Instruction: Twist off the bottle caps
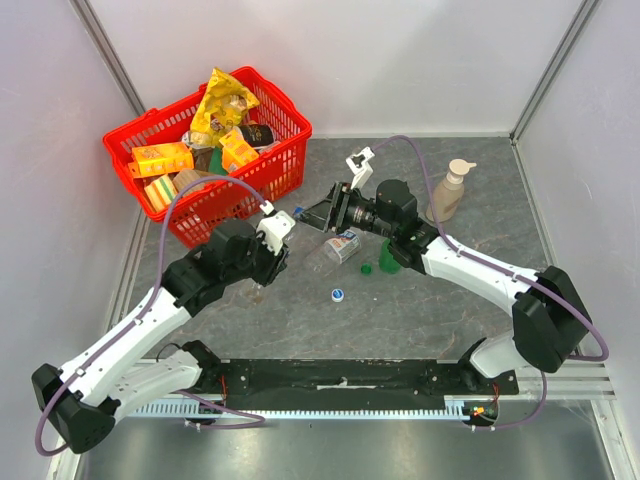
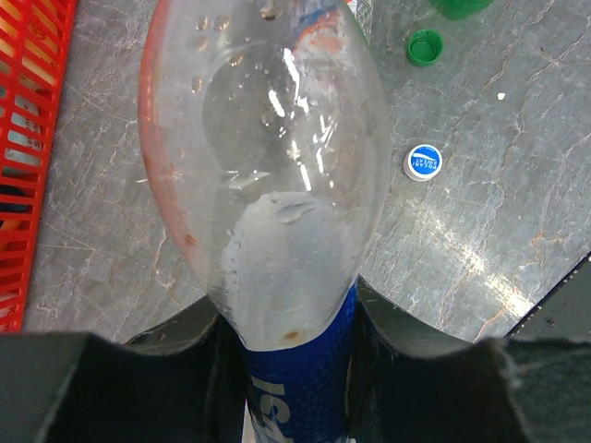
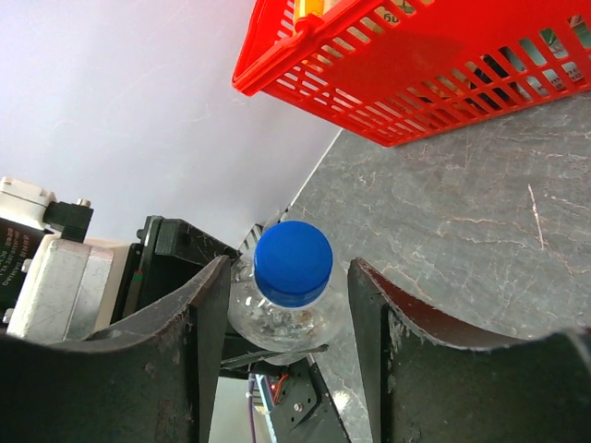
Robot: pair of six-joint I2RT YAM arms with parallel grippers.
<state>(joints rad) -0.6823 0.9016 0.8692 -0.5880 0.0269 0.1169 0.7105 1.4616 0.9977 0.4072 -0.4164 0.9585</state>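
Observation:
My left gripper (image 2: 288,309) is shut on a clear cola bottle (image 2: 268,157) with a blue label and holds it off the table (image 2: 517,212). In the top view this gripper (image 1: 275,233) is left of centre. The bottle's blue cap (image 3: 293,261) sits on its neck between the fingers (image 3: 208,314) of my right gripper (image 3: 288,272), which is open around it without touching. In the top view the right gripper (image 1: 322,212) faces the left one. A loose blue-and-white cap (image 1: 338,294) and a loose green cap (image 1: 366,268) lie on the table; both show in the left wrist view (image 2: 424,161), (image 2: 425,46).
A clear bottle (image 1: 335,248) lies on its side mid-table. A green bottle (image 1: 388,262) stands under my right arm. A beige pump dispenser (image 1: 448,192) stands at the back right. A red basket (image 1: 255,190) full of packets sits at the back left, also in the right wrist view (image 3: 416,83).

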